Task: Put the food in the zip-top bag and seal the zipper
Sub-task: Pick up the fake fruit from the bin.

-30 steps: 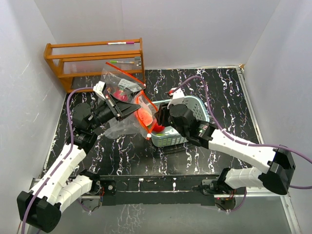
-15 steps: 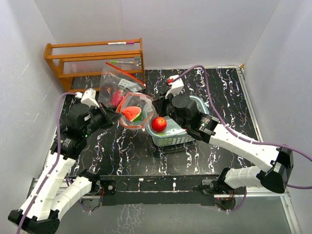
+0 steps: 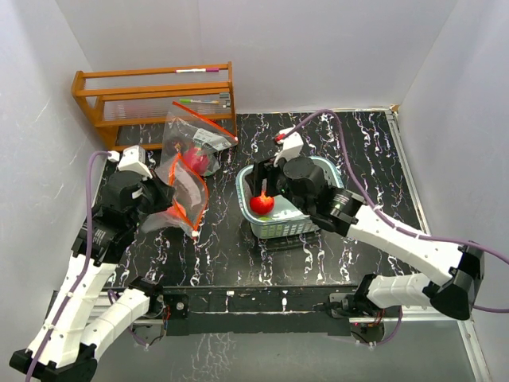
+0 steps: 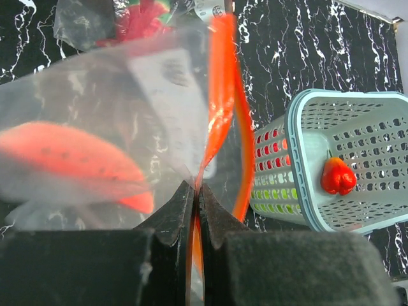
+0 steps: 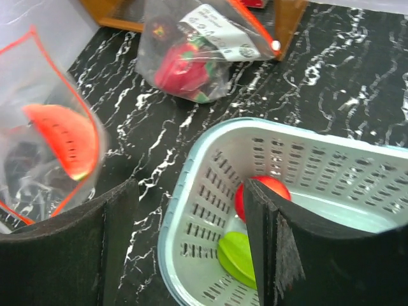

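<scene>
Left gripper [image 4: 196, 204] clenched on the zipper [image 4: 220, 95] of the zip-top bag [image 4: 95, 115], left of the basket [image 5: 191, 185]; 1 watermelon slice [image 4: 70, 162] inside. Right gripper [image 5: 191, 236] spread open over the basket, 1 red fruit [image 5: 271, 186] below. Second bag [image 5: 191, 51] behind the basket, white label [image 5: 213, 25] unreadable.

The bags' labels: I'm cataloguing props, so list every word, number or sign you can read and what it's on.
White label on the far bag: printed lines and a small round mark, too blurred to read.
Pale patch on the held bag: blurred, unreadable.
Basket and rack: no text visible.
</scene>
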`<action>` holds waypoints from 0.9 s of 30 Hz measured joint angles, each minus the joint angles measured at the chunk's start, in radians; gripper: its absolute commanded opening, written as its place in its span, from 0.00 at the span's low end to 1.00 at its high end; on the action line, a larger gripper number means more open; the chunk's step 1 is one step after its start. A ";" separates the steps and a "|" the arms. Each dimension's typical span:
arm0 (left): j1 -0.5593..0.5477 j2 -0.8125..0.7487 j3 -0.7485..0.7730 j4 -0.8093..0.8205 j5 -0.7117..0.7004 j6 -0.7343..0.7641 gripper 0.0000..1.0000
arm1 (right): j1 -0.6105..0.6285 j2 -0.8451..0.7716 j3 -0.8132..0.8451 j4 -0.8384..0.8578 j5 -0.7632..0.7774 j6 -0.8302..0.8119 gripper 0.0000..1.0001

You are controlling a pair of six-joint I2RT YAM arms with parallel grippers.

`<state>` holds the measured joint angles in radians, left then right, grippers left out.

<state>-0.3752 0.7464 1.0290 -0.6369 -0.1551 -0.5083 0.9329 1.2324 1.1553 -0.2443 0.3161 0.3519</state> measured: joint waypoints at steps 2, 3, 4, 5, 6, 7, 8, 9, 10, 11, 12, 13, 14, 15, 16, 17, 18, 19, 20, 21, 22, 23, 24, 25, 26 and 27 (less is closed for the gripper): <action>0.000 0.002 0.000 0.002 0.010 0.001 0.00 | -0.004 -0.032 -0.019 -0.031 0.034 0.018 0.73; 0.000 0.003 0.000 0.004 0.018 0.001 0.00 | -0.009 -0.047 -0.027 -0.047 0.047 0.026 0.75; 0.000 0.005 0.000 0.006 0.026 0.001 0.00 | -0.017 -0.057 -0.036 -0.062 0.055 0.040 0.77; 0.000 0.006 0.000 0.009 0.035 0.000 0.00 | -0.027 -0.060 -0.042 -0.078 0.059 0.052 0.77; 0.000 0.007 -0.001 0.012 0.043 0.000 0.00 | -0.039 -0.059 -0.048 -0.090 0.058 0.064 0.78; 0.000 0.008 -0.002 0.015 0.052 0.000 0.00 | -0.058 -0.053 -0.062 -0.104 0.053 0.081 0.79; 0.000 0.009 -0.002 0.018 0.061 -0.001 0.00 | -0.071 -0.045 -0.072 -0.113 0.050 0.093 0.80; 0.000 0.010 -0.003 0.023 0.069 -0.001 0.00 | -0.088 -0.032 -0.086 -0.124 0.044 0.105 0.81; 0.000 0.012 -0.003 0.026 0.074 -0.001 0.00 | -0.100 -0.019 -0.100 -0.132 0.039 0.117 0.84; 0.000 0.014 -0.003 0.031 0.083 -0.002 0.00 | -0.113 -0.002 -0.114 -0.143 0.033 0.127 0.86; 0.000 0.015 -0.003 0.035 0.089 -0.002 0.00 | -0.125 0.018 -0.126 -0.153 0.028 0.137 0.86; 0.000 0.016 -0.003 0.037 0.093 -0.002 0.00 | -0.135 0.038 -0.135 -0.160 0.023 0.144 0.87; 0.000 0.016 -0.003 0.039 0.097 -0.002 0.00 | -0.145 0.057 -0.140 -0.171 0.016 0.148 0.88; 0.000 0.015 -0.006 0.043 0.101 -0.003 0.00 | -0.153 0.076 -0.141 -0.177 0.006 0.152 0.90; 0.000 0.013 -0.012 0.050 0.105 -0.006 0.00 | -0.159 0.089 -0.142 -0.175 -0.001 0.153 0.91; 0.000 0.010 -0.018 0.054 0.112 -0.009 0.00 | -0.166 0.105 -0.145 -0.166 -0.012 0.153 0.92; 0.000 0.008 -0.026 0.058 0.117 -0.013 0.00 | -0.170 0.115 -0.151 -0.157 -0.018 0.154 0.94; 0.000 0.004 -0.036 0.063 0.124 -0.017 0.00 | -0.174 0.127 -0.156 -0.145 -0.024 0.155 0.95; 0.000 0.000 -0.047 0.065 0.133 -0.022 0.00 | -0.176 0.142 -0.159 -0.133 -0.028 0.156 0.96; 0.000 -0.002 -0.054 0.066 0.139 -0.027 0.00 | -0.179 0.159 -0.163 -0.114 -0.031 0.156 0.96; 0.000 -0.003 -0.063 0.071 0.146 -0.031 0.00 | -0.183 0.179 -0.165 -0.097 -0.034 0.157 0.96; 0.000 -0.004 -0.069 0.072 0.154 -0.035 0.00 | -0.185 0.201 -0.166 -0.081 -0.039 0.159 0.96; 0.000 -0.004 -0.076 0.075 0.160 -0.038 0.00 | -0.188 0.220 -0.166 -0.068 -0.045 0.161 0.96; 0.000 -0.004 -0.080 0.077 0.164 -0.040 0.00 | -0.192 0.245 -0.166 -0.051 -0.054 0.164 0.96; 0.000 -0.004 -0.083 0.079 0.168 -0.042 0.00 | -0.195 0.272 -0.166 -0.035 -0.061 0.168 0.97; 0.000 -0.004 -0.085 0.083 0.171 -0.043 0.00 | -0.197 0.299 -0.166 -0.021 -0.068 0.171 0.96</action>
<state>-0.3756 0.7422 0.9440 -0.5541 0.0162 -0.5518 0.7361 1.5311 0.9890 -0.2649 0.2481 0.5228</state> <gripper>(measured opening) 0.019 0.962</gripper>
